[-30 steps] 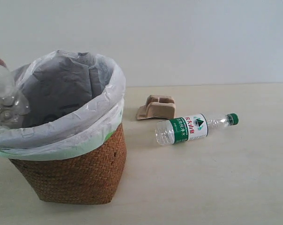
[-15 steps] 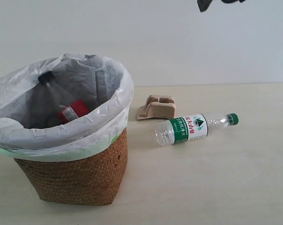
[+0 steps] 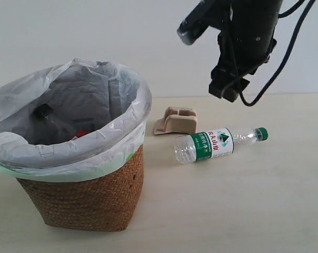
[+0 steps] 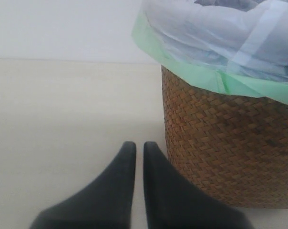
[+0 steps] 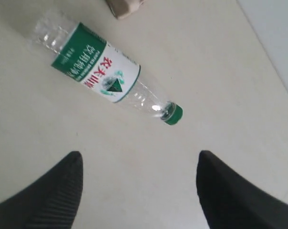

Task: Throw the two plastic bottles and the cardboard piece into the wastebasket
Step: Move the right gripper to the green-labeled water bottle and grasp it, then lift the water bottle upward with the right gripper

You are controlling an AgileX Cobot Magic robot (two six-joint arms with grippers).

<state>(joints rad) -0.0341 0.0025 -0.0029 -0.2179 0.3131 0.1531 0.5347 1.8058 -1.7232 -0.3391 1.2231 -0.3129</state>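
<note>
Pale cream table (image 3: pixel 243 211), smooth and matt, stretched across the scene, plain white wall (image 3: pixel 69 31) stood behind it, the two met along a straight line.

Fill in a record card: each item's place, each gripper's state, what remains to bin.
Brown woven wicker wastebasket, white bag liner: upright on pale table
Clear bottle, red label, black cap: inside the wastebasket
Clear bottle, green-and-white label, green cap: lying on the table, outside the wastebasket
Tan moulded cardboard piece: on the table, behind that bottle
Left gripper: shut, empty, beside the wastebasket
Right gripper: open, above the green-capped bottle
To bin: green-capped bottle, cardboard piece
</note>
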